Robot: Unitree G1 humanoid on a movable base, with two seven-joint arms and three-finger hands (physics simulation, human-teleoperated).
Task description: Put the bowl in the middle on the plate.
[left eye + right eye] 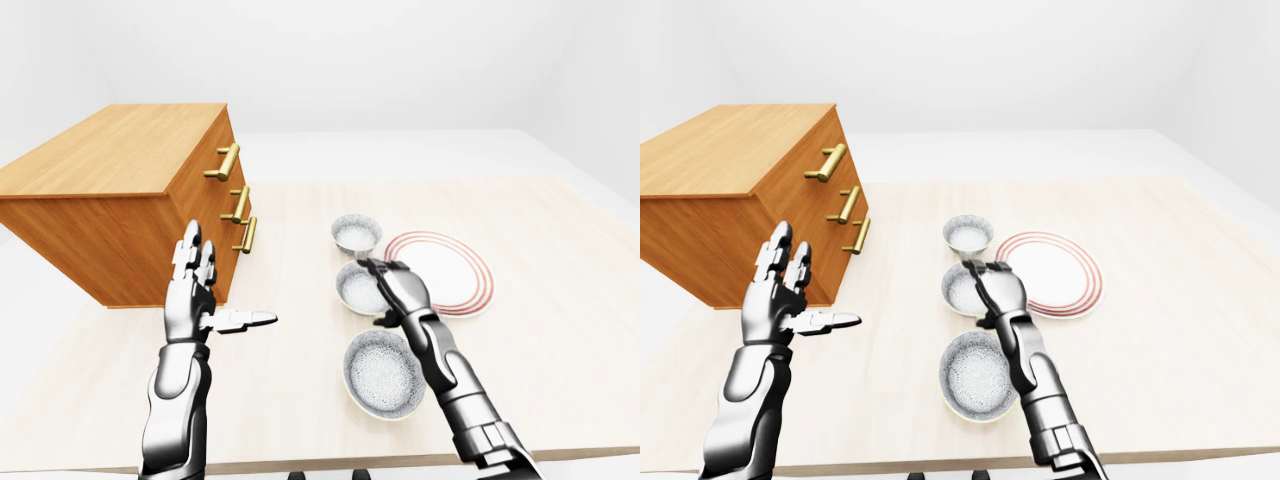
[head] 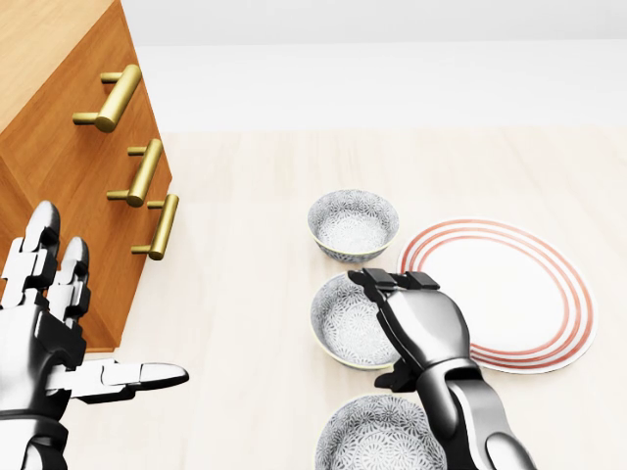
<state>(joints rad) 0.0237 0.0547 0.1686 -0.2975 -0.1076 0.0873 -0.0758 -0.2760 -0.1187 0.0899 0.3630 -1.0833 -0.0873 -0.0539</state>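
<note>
Pale wooden tabletop [image 1: 560,330] filling most of every view. Orange-brown wooden chest of drawers [image 1: 120,200] standing on its left part, three brass bar handles [image 2: 147,171] stacked down its drawer face in the head view. White round plate with red rings round its rim [image 2: 509,294] lying flat at the right of the head view. Three grey-patterned ceramic bowls in a column just left of the plate: nearest bowl [image 1: 383,374] at the bottom and looking the widest, middle bowl [image 2: 348,323] beside the plate's left edge, far bowl [image 2: 353,223] at the top, apart from the middle one. Metallic right hand [image 2: 416,318] set over the right rim of the middle bowl, fingers [image 2: 377,281] curled over the rim's top-right; whether actually clamped on the rim not clear from these views. Middle bowl sitting on the table, not on the plate. Metallic left hand [image 2: 59,343] raised near the chest's lower corner, palm spread, fingers up, thumb [image 2: 137,375] pointing right, holding nothing.
</note>
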